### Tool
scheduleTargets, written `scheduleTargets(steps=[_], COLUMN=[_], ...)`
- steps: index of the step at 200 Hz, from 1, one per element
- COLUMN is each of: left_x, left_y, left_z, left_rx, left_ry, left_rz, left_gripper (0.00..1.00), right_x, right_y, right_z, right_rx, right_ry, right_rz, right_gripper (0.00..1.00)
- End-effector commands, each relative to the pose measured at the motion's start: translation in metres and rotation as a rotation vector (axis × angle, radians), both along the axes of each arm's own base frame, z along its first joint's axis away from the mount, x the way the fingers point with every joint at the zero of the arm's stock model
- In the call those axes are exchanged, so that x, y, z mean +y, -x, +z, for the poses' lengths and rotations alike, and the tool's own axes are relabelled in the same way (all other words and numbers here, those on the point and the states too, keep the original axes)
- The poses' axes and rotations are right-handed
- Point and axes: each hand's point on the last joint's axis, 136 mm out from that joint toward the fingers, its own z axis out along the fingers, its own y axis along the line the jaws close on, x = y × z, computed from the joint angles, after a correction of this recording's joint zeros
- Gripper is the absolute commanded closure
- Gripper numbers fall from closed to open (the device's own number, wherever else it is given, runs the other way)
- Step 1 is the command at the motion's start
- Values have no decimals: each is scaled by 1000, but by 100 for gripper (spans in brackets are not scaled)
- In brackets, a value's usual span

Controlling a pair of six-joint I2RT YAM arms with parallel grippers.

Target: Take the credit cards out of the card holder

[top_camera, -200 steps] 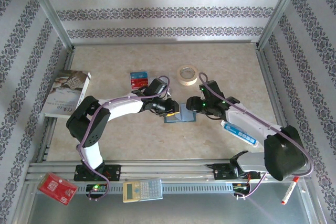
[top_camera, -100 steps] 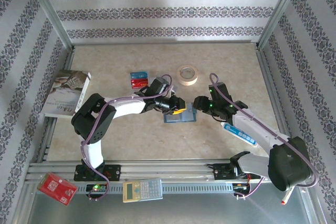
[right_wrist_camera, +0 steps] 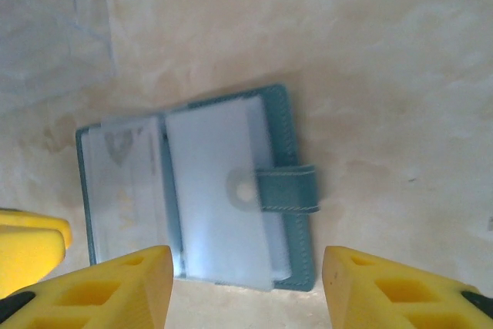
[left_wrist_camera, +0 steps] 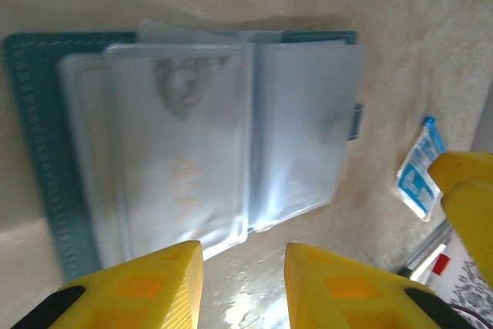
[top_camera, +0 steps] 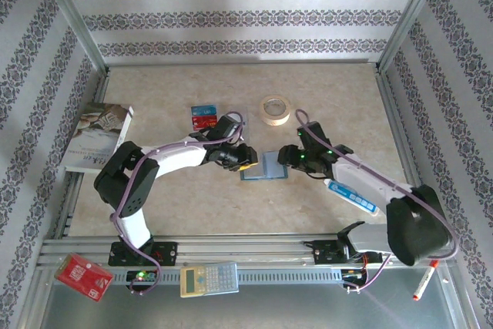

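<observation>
The card holder [top_camera: 266, 166] lies open mid-table, a teal wallet [right_wrist_camera: 281, 129] with clear plastic sleeves [left_wrist_camera: 231, 136] fanned out and its snap strap [right_wrist_camera: 289, 188] to one side. A pale card [left_wrist_camera: 181, 144] shows faintly through one sleeve. Two credit cards, one blue [top_camera: 203, 110] and one red [top_camera: 204, 122], lie on the table behind it. My left gripper [top_camera: 246, 162] [left_wrist_camera: 243, 283] hovers at the holder's left edge, open with nothing between its fingers. At the right edge my right gripper [top_camera: 286, 156] [right_wrist_camera: 243, 290] is open wide and also empty.
A tape roll [top_camera: 274, 109] lies behind the holder and a blue-and-white packet [top_camera: 353, 196] [left_wrist_camera: 420, 179] under the right arm. A book [top_camera: 96, 136] rests at the left wall. A red patterned board [top_camera: 85, 276], a calculator [top_camera: 209, 279] and a marker [top_camera: 422, 283] lie on the front rail.
My left gripper reached right over the holder, then drew back to its left edge, its jaws a little wider. The right gripper backed off and returned to the right edge.
</observation>
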Motion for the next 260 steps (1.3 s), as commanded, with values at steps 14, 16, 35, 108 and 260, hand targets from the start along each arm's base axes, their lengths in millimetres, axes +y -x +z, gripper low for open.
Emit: scheduleTargets(steps=[14,16,35,108,260], left_x=[33,34,43,27,2], left_y=[2,2,-1,-2,1], left_z=[-8,-7,-5,-2,-21], left_rx=[12,10,4,40,104], left_ry=[-81,-80,-64,64,62], left_rz=[86,90,129,124,44], left_gripper=[66,66,66,65,74], right_x=[37,39,51,50,45], right_y=[6,6,8,15,25], right_z=[-3,-4,-17,-71,-87], right_rx=[-10,-9,12,144,219], right_ry=[148,155,205,361,215], right_rz=[191,198,247,276,257], right_gripper=[45,45,44,47,62])
